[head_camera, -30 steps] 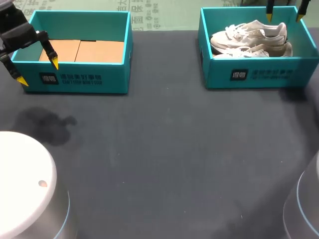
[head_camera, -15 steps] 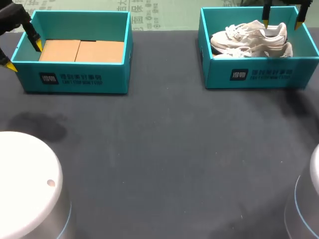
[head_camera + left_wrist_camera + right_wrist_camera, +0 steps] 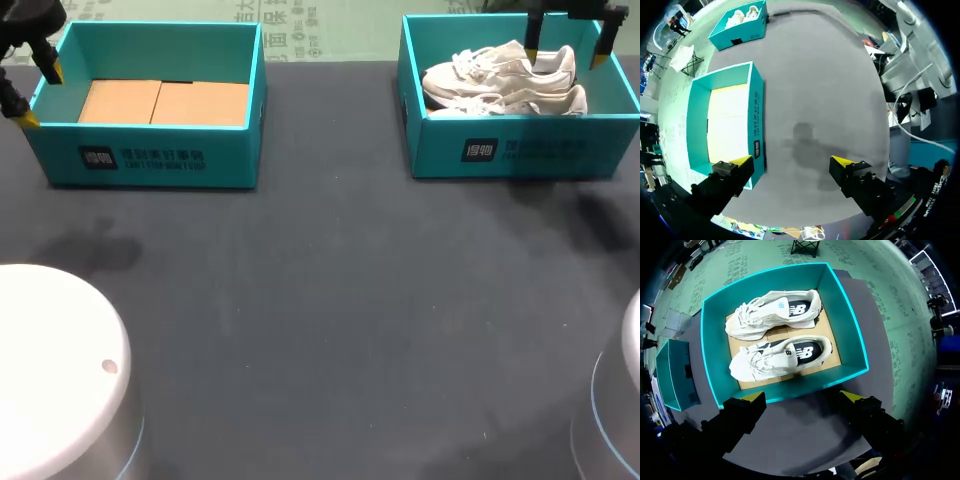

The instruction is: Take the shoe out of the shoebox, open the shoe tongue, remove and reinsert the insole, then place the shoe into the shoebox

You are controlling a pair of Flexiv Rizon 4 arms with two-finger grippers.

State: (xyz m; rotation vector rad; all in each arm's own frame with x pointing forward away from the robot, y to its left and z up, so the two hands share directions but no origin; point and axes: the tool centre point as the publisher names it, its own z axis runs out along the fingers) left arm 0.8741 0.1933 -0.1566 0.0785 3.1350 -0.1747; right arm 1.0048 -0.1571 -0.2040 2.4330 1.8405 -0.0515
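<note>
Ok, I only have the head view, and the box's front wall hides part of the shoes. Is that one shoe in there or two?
Observer: Two. In the right wrist view the far shoe and the near shoe lie side by side on the cardboard floor of the shoebox.
Operator: Insoles in?
Observer: Yes, a dark insole shows in each opening.
Operator: Is the right gripper on one?
Observer: No. The right gripper is open, with nothing between its fingers.
Operator: And the left gripper?
Observer: The left gripper is open over the table, beside the other box.
</note>
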